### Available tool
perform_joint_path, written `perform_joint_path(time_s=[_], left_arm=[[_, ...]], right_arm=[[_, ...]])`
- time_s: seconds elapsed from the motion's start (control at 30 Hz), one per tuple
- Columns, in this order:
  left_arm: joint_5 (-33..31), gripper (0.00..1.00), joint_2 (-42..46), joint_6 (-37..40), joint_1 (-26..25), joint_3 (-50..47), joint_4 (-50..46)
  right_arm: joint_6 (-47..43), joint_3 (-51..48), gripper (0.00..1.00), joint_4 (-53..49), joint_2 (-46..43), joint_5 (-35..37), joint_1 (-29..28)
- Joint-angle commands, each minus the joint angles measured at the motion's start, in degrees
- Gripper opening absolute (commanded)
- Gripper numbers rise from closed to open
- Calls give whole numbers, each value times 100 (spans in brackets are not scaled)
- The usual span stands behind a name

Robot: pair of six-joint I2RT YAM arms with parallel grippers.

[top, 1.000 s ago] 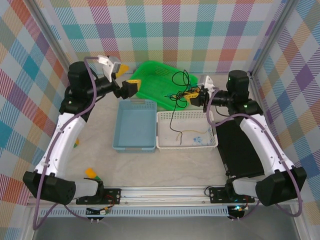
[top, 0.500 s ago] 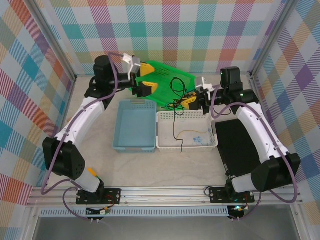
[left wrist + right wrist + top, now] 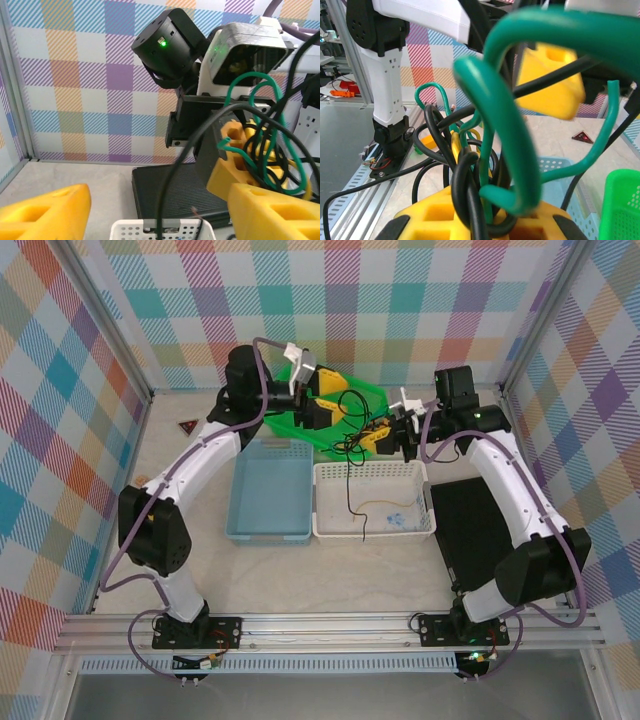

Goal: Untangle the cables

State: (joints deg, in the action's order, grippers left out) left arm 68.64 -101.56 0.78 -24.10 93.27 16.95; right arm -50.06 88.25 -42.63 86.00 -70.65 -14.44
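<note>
Left end effector [image 3: 330, 405], now jaws apart beside cables [image 3: 352, 430] tight in right end effector [image 3: 380, 436]; tails inside white basket [image 3: 375, 534]

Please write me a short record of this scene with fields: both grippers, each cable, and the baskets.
left gripper: open, fingers wide apart, close to the tangle
right gripper: shut on the cables, held above the white basket
black cable: hangs from the tangle down into the white basket
green cable: looped in the tangle at the right gripper
yellow cable: partly in the white basket
blue basket: left of the white basket
green basket: behind both
</note>
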Motion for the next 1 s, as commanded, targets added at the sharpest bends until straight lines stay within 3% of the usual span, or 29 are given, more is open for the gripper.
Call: perform_joint_path(time_s=[0.0,0.07,0.17,0.23,0.27,0.33,0.43,0.7,0.97], left_arm=[[204,66,-185,-328,-96,353,510],[121,52,-268,-398,-94,481,540],[10,24,-284,-397,-84,656,394],[-145,3,-228,-394,-73,728,338],[-316,0,-171,-399,-64,759,316],[-1005,0,-8,-411,-49,874,64],[-1822,0,119,-255,-90,1405,-664],[-3520,0,311,-322,-125,2356,-1633],[-5151,0,1069,-201,87,2326,-2408]], right_arm=[[-258,216,0,-149,40,-383,-33],[-256,219,0,-110,57,-397,-33],[-12,154,0,199,60,-250,-22],[706,-145,0,1134,16,301,-14],[1042,-289,0,1560,-2,625,2],[1483,-483,0,2279,34,1486,12],[1746,-480,2,2713,199,2217,7],[1734,-553,0,3156,547,3503,-92],[2904,-890,0,3451,441,4641,150]])
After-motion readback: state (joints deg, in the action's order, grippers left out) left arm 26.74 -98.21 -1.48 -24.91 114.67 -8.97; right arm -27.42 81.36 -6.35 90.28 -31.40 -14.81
